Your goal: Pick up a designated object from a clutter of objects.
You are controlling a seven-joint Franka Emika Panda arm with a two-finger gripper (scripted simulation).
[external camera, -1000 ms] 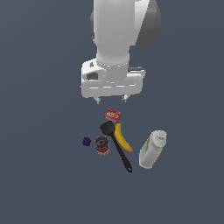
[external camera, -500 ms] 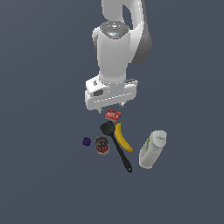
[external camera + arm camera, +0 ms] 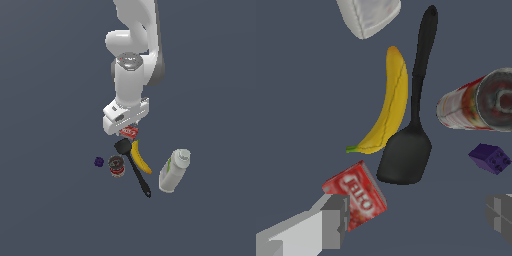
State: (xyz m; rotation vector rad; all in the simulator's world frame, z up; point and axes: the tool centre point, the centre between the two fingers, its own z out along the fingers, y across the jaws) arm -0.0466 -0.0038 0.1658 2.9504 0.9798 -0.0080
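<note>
The red box (image 3: 130, 132) with a white label lies flat at the far end of the clutter, just beyond the banana's stem. It also shows in the wrist view (image 3: 358, 195). My gripper (image 3: 124, 131) hangs low over it, jaws open and empty. In the wrist view the gripper (image 3: 416, 217) has one finger (image 3: 331, 220) overlapping the box's edge and the other finger (image 3: 501, 215) far off to the side. I cannot tell whether the finger touches the box.
A yellow banana (image 3: 140, 157) and a black spatula (image 3: 132, 165) lie side by side next to the box. A small round can (image 3: 116, 165), a tiny purple piece (image 3: 99, 161) and a white bottle (image 3: 174, 171) lie around them.
The arm has come down toward the clutter. The hand has gone from well above the red box to right over it. The objects have not moved.
</note>
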